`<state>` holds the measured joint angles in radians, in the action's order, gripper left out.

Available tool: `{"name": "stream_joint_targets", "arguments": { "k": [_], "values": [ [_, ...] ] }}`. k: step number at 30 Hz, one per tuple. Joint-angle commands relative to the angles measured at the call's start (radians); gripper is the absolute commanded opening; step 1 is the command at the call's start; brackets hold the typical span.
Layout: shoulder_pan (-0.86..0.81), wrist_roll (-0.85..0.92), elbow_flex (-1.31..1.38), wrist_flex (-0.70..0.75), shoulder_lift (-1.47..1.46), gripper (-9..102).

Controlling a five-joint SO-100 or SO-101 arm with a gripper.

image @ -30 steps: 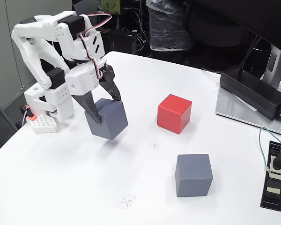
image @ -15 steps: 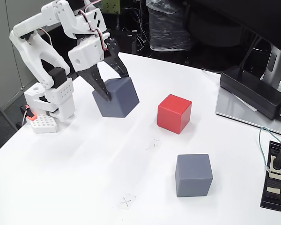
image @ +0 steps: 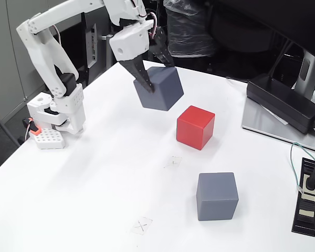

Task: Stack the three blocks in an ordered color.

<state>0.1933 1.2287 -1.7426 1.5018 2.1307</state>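
In the fixed view my gripper is shut on a dark slate grey block, holding it tilted in the air above the white table, up and to the left of the red block. The red block rests on the table near the middle. The other grey block sits on the table in front of the red one, toward the lower right. The black fingers clamp the held block from its left and back sides.
The arm's white base stands at the table's left edge. A black power adapter lies on a grey plate at the right, and a black power strip with a plugged cable at the far right. Two small cross marks are on the tabletop.
The gripper has lifted the grey block higher and carried it to the right, from near the arm's base toward the red block. The other two blocks have not moved.
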Motion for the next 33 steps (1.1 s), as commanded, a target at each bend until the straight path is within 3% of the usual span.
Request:
{"name": "stream_joint_targets", "arguments": {
  "k": [1,9,21,33],
  "values": [
    [0.032,-0.046,0.1,-0.034,-0.002,18],
    [0.057,-0.057,0.092,-0.11,-0.009,17],
    [0.057,-0.052,-0.201,-0.393,-0.005,17],
    [0.106,-0.057,-0.209,-0.417,-0.015,17]
  ]
}}
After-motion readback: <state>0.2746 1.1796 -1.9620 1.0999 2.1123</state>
